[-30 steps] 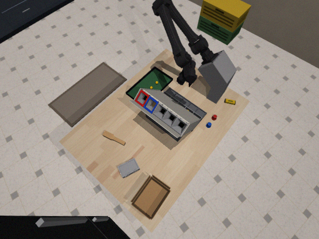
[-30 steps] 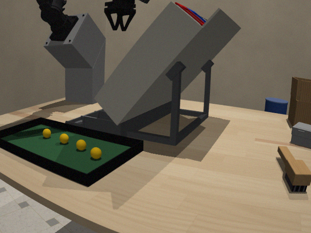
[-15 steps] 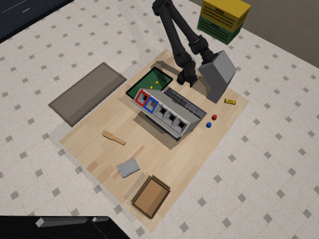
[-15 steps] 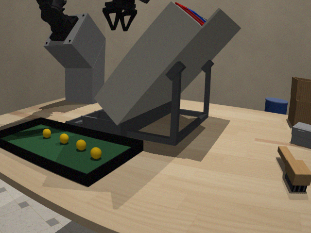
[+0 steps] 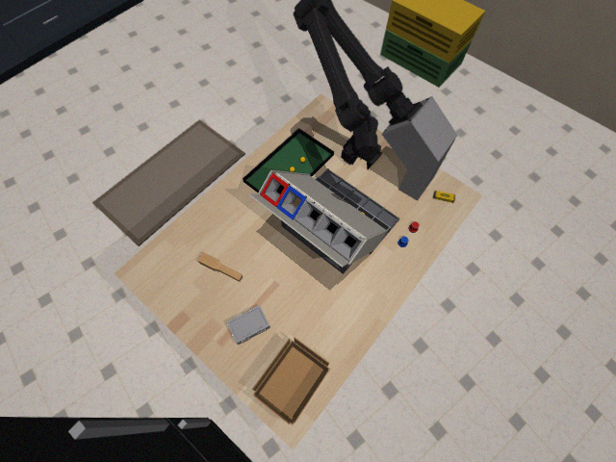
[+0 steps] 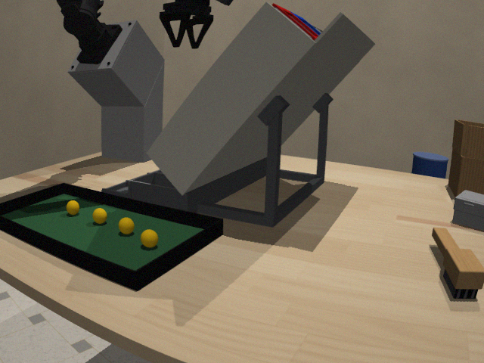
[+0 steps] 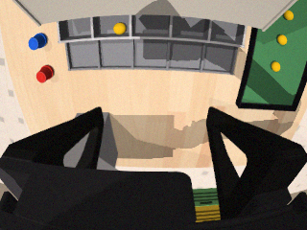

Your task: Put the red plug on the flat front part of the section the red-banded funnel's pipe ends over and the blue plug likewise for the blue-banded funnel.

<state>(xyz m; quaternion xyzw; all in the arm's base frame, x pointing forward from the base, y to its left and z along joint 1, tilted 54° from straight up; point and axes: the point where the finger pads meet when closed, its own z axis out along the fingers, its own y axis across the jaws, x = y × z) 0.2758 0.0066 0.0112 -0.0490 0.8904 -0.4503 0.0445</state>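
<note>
My gripper (image 5: 360, 156) (image 6: 187, 38) (image 7: 154, 114) is open and empty. It hangs high above the table, behind the row of grey sections (image 5: 347, 191) (image 7: 134, 38). One yellow marble (image 7: 119, 28) lies in the back part of the second section from the plug end. The red plug (image 5: 413, 226) (image 7: 44, 74) and the blue plug (image 5: 402, 242) (image 7: 36, 41) stand on the table beside that end. The red-banded funnel (image 5: 272, 190) and the blue-banded funnel (image 5: 292, 202) top the slanted grey cover (image 5: 338, 209) (image 6: 234, 97). Several marbles (image 6: 125, 225) lie in the green tray (image 5: 270, 155) (image 6: 117, 273) (image 7: 247, 72).
The arm's grey base block (image 5: 420, 146) (image 6: 125, 97) stands behind the sections. A brush (image 5: 219, 266) (image 6: 457, 262), a small grey box (image 5: 247, 323) (image 6: 469, 209) and a cardboard box (image 5: 291, 380) (image 6: 466, 156) lie at the table's far side. A small yellow item (image 5: 444, 195) lies near the base.
</note>
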